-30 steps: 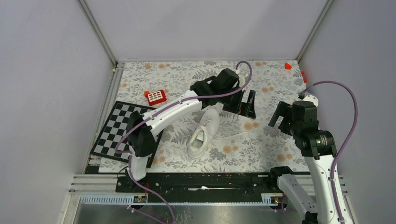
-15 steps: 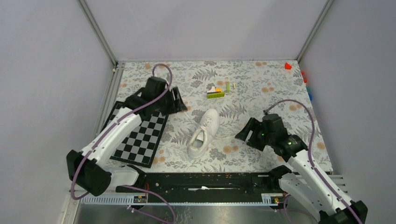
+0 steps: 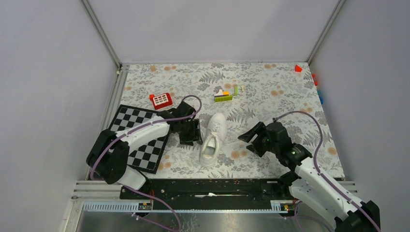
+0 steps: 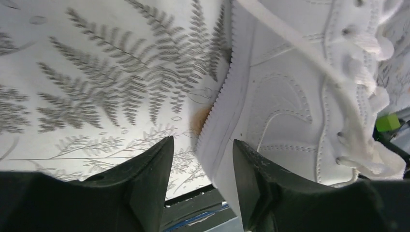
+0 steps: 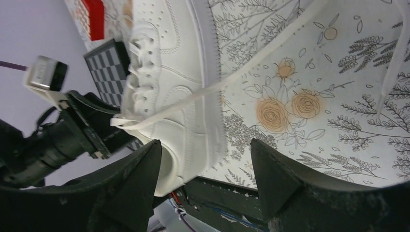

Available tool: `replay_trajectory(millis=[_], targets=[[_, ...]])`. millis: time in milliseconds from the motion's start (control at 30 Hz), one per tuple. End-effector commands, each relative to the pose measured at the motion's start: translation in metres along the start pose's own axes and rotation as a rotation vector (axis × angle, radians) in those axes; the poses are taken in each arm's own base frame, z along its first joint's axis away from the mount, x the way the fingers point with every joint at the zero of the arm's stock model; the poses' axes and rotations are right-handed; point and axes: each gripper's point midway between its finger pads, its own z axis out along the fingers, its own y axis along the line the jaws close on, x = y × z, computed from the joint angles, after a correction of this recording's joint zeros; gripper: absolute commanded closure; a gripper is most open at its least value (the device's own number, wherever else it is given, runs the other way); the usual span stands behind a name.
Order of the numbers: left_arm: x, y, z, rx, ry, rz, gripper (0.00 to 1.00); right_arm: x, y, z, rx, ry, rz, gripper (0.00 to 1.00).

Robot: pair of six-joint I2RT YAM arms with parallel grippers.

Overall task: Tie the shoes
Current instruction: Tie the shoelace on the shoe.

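All-white low-top leather sneaker (image 3: 213,136) against a white cloth table cover (image 3: 270,82) printed with grey ferns.
Its laces and sole are white too; the cloth adds orange blossoms. The flat chequered board (image 3: 126,126) is black-and-white, the small plastic block (image 3: 161,100) red with white squares, the toy brick cluster (image 3: 223,96) green and yellow.

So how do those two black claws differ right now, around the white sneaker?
The black left gripper sits close beside the white lace-up sneaker; the black right gripper stands off from it. The left gripper's jaws look narrower than the right gripper's. The left is half shut; the right is open, holding nothing.
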Motion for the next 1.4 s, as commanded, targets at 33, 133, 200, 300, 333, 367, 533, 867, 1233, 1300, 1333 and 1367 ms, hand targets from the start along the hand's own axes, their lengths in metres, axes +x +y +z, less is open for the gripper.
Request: replay_trajectory(millis=[33, 133, 200, 300, 333, 367, 533, 867, 1233, 1300, 1333, 1367], targets=[[0.02, -0.046, 0.006, 0.128, 0.041, 0.044, 0.47, -0.019, 0.007, -0.009, -0.008, -0.106, 0.044, 0.25], [0.031, -0.056, 0.004, 0.138, 0.06, 0.068, 0.47, -0.02, -0.002, -0.005, 0.03, -0.119, 0.081, 0.25], [0.025, -0.047, -0.003, 0.095, 0.029, 0.074, 0.46, -0.02, -0.006, -0.002, 0.049, -0.123, 0.111, 0.25], [0.001, -0.025, -0.024, 0.004, -0.053, 0.064, 0.46, -0.023, -0.013, -0.001, 0.098, -0.138, 0.136, 0.3], [-0.009, -0.019, -0.032, -0.011, -0.085, 0.044, 0.46, -0.024, -0.014, -0.001, 0.109, -0.144, 0.139, 0.31], [-0.019, -0.013, -0.04, -0.025, -0.118, 0.021, 0.46, -0.025, -0.014, -0.002, 0.111, -0.149, 0.139, 0.32], [-0.076, 0.022, -0.056, -0.127, -0.306, -0.255, 0.3, -0.027, -0.012, -0.001, 0.085, -0.162, 0.156, 0.32], [-0.074, -0.041, -0.016, 0.265, -0.155, -0.733, 0.27, -0.022, -0.013, -0.001, 0.063, -0.144, 0.16, 0.34], [-0.062, -0.054, 0.025, 0.427, -0.071, -0.956, 0.35, -0.023, -0.008, -0.005, 0.057, -0.141, 0.14, 0.34], [-0.062, -0.055, 0.03, 0.451, -0.056, -0.974, 0.36, -0.022, -0.009, -0.005, 0.058, -0.137, 0.139, 0.34], [-0.062, -0.054, 0.033, 0.449, -0.057, -0.979, 0.37, -0.022, -0.009, -0.005, 0.059, -0.137, 0.139, 0.34], [-0.063, -0.053, 0.035, 0.445, -0.063, -0.983, 0.38, -0.022, -0.009, -0.005, 0.059, -0.137, 0.138, 0.34]])
